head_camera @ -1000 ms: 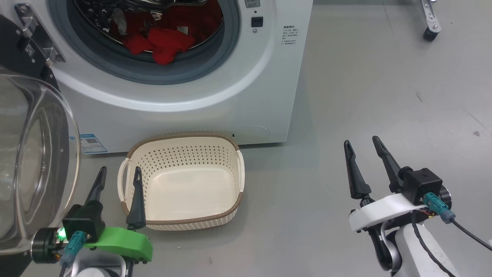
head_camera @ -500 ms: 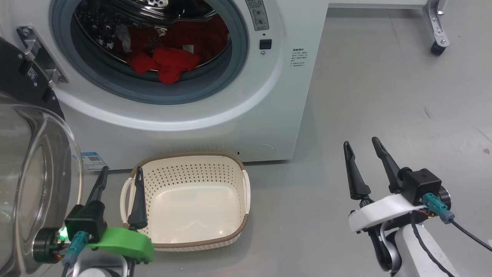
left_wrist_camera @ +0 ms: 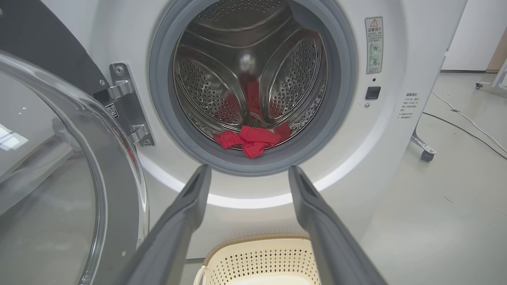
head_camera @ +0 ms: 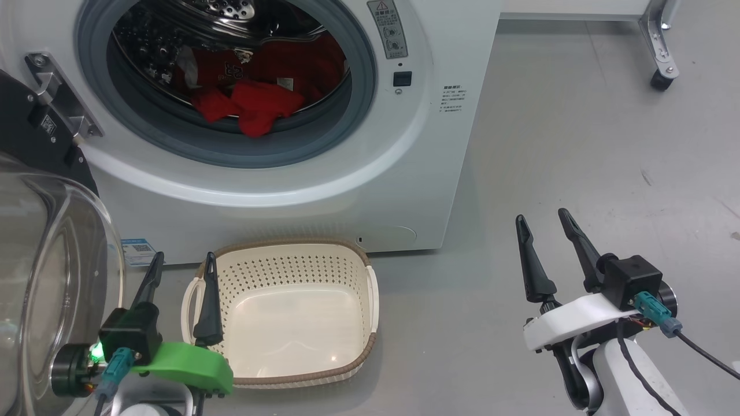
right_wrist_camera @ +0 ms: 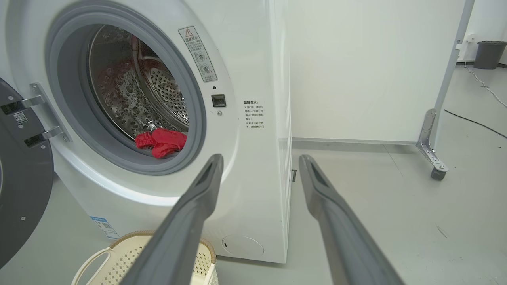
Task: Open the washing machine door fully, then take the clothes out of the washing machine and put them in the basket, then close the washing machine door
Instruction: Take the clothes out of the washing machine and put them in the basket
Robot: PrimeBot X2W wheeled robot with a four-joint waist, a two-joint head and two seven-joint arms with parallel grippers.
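Grey floor (head_camera: 549, 144), basket (head_camera: 289, 267) before washing machine (head_camera: 347, 202), clothes (head_camera: 260, 107) inside drum (left_wrist_camera: 206, 79)

One washer (head_camera: 347, 190), with one door (head_camera: 52, 277) and one drum (left_wrist_camera: 222, 79). One basket (head_camera: 289, 245) with two handles (head_camera: 185, 306). One heap of red clothes (head_camera: 254, 107); the pieces in it are too tangled to count. Two arms' ends: left gripper (head_camera: 184, 255) and right gripper (head_camera: 541, 215), two fingers each. One blue label (head_camera: 139, 251), one warning sticker (head_camera: 387, 26), one caster (head_camera: 661, 81), one bin (right_wrist_camera: 490, 53).
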